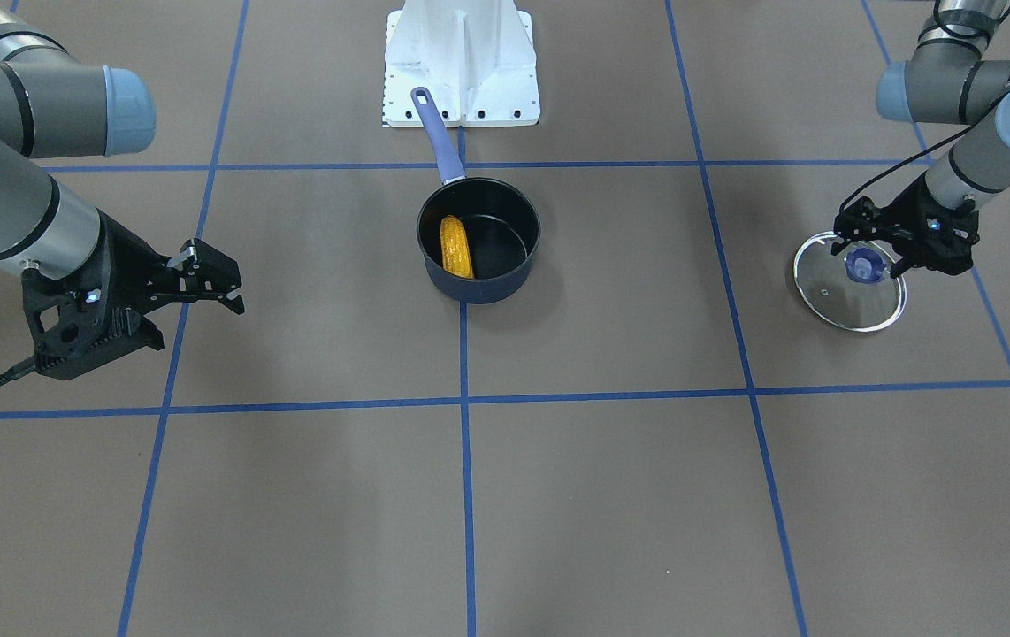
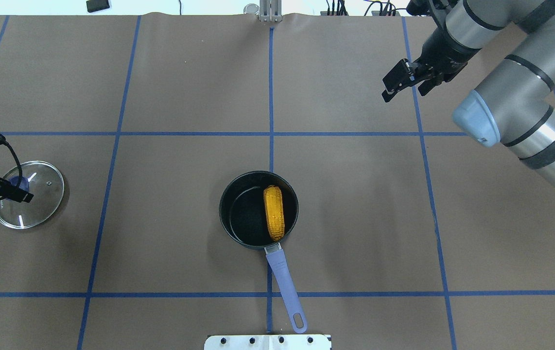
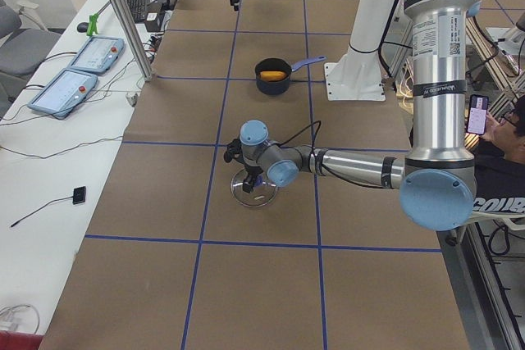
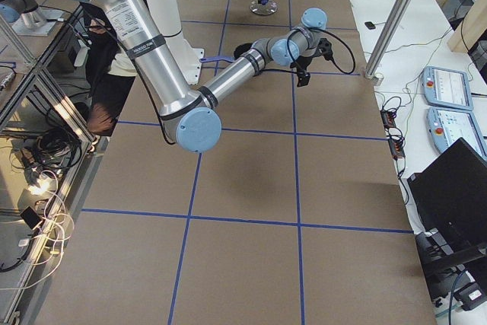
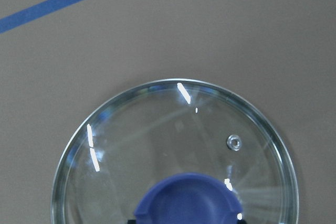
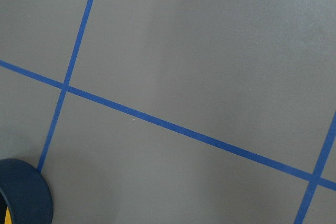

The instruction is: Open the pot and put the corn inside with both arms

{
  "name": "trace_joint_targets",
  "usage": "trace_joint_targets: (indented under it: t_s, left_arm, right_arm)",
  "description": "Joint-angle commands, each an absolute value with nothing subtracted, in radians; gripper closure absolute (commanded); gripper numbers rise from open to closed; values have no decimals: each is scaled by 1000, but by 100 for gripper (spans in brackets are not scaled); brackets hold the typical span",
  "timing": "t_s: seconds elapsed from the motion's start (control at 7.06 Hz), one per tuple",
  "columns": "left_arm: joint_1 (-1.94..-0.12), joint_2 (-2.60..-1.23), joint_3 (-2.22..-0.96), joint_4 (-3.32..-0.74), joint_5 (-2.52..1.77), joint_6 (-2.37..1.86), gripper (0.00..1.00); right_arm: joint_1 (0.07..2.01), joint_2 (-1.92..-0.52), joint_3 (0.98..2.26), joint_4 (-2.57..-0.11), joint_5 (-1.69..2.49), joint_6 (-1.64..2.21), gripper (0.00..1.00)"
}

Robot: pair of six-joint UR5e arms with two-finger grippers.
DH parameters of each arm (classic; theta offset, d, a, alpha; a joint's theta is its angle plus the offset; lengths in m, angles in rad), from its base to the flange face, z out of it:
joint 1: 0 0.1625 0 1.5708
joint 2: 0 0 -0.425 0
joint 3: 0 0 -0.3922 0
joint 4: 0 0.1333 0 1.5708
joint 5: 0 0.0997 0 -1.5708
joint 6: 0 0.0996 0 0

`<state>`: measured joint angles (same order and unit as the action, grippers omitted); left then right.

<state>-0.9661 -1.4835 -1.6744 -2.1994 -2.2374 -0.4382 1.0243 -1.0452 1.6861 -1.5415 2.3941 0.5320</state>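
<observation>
The dark navy pot (image 1: pixel 505 270) stands uncovered at the table's middle, its purple-blue handle (image 2: pixel 285 287) pointing at the robot's base. The orange-yellow corn (image 1: pixel 456 248) lies inside it, along the wall; it also shows in the overhead view (image 2: pixel 274 212). The glass lid (image 1: pixel 841 305) rests flat on the table far to the robot's left. My left gripper (image 1: pixel 869 255) is low over the lid, open, with a finger on each side of its blue knob (image 5: pixel 184 198). My right gripper (image 1: pixel 220 279) is open and empty, raised, well off to the pot's other side.
The white base pedestal (image 1: pixel 461 62) stands just behind the pot's handle. Blue tape lines (image 2: pixel 271 97) grid the brown table. A side bench with teach pendants (image 3: pixel 82 55) runs along the far edge. A seated operator (image 3: pixel 500 129) is beside the base.
</observation>
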Motion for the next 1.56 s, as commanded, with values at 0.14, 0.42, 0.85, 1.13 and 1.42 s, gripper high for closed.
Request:
trace_joint_targets:
  t_s: [0.14, 0.42, 0.85, 1.13, 1.42]
  left_arm:
    - [-1240, -1496, -1660, -2154, -2446, -271, 1]
    - [-1395, -1494, -1622, -2035, -2457, -3, 1]
    - [-1586, -1482, -1496, -1983, -2502, 263, 1]
    - [-1629, -1485, -1462, -1982, -2514, 298, 1]
    - [-1634, -1485, -1451, -1973, -2502, 296, 0]
  right_arm:
    - [1153, -1127, 1654, -1551, 2460, 413, 0]
    - [1248, -1201, 1625, -1554, 2461, 257, 0]
    - [1385, -1371, 1629, -1548, 2457, 56, 0]
    - [1451, -1460, 1634, -1546, 2451, -1, 0]
    - [1456, -1503, 1637, -1548, 2397, -43, 0]
